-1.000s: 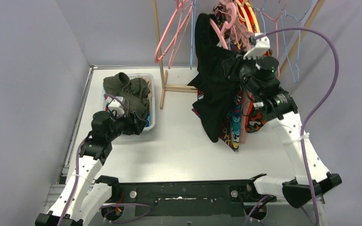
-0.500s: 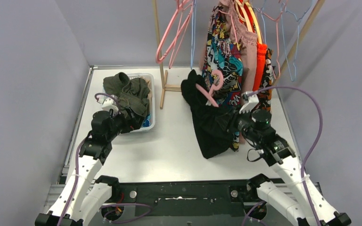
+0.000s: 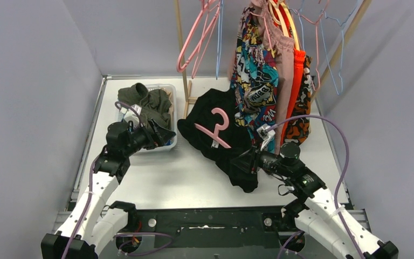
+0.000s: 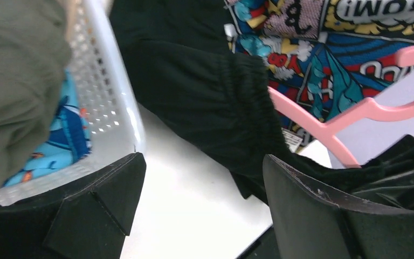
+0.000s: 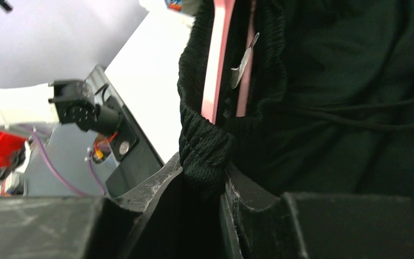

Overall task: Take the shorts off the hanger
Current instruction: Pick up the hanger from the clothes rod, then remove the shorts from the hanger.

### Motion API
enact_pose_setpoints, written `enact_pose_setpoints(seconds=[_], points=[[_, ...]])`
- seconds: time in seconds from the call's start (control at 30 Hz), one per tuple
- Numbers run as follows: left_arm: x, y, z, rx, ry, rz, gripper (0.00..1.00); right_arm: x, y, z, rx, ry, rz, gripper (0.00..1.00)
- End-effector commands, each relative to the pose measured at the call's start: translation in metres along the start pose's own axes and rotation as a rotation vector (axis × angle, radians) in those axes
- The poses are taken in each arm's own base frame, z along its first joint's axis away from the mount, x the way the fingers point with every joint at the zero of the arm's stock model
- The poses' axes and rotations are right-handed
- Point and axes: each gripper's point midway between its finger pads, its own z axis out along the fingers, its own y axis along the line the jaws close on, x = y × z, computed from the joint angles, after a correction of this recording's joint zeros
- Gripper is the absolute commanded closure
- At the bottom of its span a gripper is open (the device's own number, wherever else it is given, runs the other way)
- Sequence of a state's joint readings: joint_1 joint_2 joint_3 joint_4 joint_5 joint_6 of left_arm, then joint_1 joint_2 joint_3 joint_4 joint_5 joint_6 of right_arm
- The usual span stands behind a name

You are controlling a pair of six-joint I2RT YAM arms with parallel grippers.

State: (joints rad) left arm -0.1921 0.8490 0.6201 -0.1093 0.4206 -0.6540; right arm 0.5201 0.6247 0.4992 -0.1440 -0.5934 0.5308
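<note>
The black shorts (image 3: 221,137) hang from my right gripper over the table with a pink hanger (image 3: 215,129) still in the waistband. My right gripper (image 3: 246,161) is shut on the elastic waistband (image 5: 205,148) at the shorts' near right end, beside the hanger's pink bar (image 5: 215,59). My left gripper (image 3: 159,136) is open and empty, raised over the table beside the basket, left of the black shorts (image 4: 210,97). The hanger's hook (image 4: 356,116) shows in the left wrist view. Comic-print (image 3: 256,70), pink and orange shorts (image 3: 297,81) hang on the rack.
A white perforated basket (image 3: 173,141) at back left holds olive green shorts (image 3: 148,100) and teal print fabric (image 4: 59,145). A wooden rack post (image 3: 183,70) stands behind, with empty pink hangers (image 3: 197,38). Grey walls close in left and right.
My right arm has pulled the black shorts and pink hanger down off the rack and toward the near edge, holding them over the table. My left gripper has shifted slightly right.
</note>
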Motion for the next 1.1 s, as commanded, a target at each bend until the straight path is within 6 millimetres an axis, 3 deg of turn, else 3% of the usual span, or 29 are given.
enact_pose_setpoints(seconds=[0.0, 0.23, 0.47, 0.67, 0.8, 0.9, 0.97, 1.07], points=[[-0.009, -0.052, -0.002, 0.195, 0.026, 0.041, 0.22, -0.011, 0.038, 0.009, -0.197, -0.042, -0.151, 1.00], [0.024, -0.068, 0.022, 0.046, 0.097, 0.060, 0.26, -0.003, 0.032, 0.022, -0.145, -0.031, -0.244, 1.00], [0.023, -0.048, 0.036, -0.103, 0.072, 0.028, 0.30, 0.006, 0.042, 0.013, -0.195, -0.003, -0.264, 1.00], [0.033, -0.041, 0.048, -0.142, 0.124, 0.035, 0.43, 0.004, 0.049, 0.004, -0.209, -0.015, -0.269, 1.00], [0.033, -0.051, 0.056, -0.121, 0.149, 0.085, 0.65, -0.001, 0.031, -0.001, -0.063, 0.014, -0.228, 1.00], [0.035, -0.046, 0.060, -0.162, 0.160, 0.128, 0.70, -0.007, 0.045, -0.015, -0.078, 0.041, -0.232, 1.00], [0.034, -0.042, 0.062, -0.183, 0.153, 0.143, 0.78, -0.008, 0.057, -0.022, -0.120, 0.054, -0.220, 1.00], [0.028, -0.038, 0.066, -0.208, 0.134, 0.177, 0.92, 0.000, 0.058, -0.027, -0.120, 0.106, -0.189, 1.00]])
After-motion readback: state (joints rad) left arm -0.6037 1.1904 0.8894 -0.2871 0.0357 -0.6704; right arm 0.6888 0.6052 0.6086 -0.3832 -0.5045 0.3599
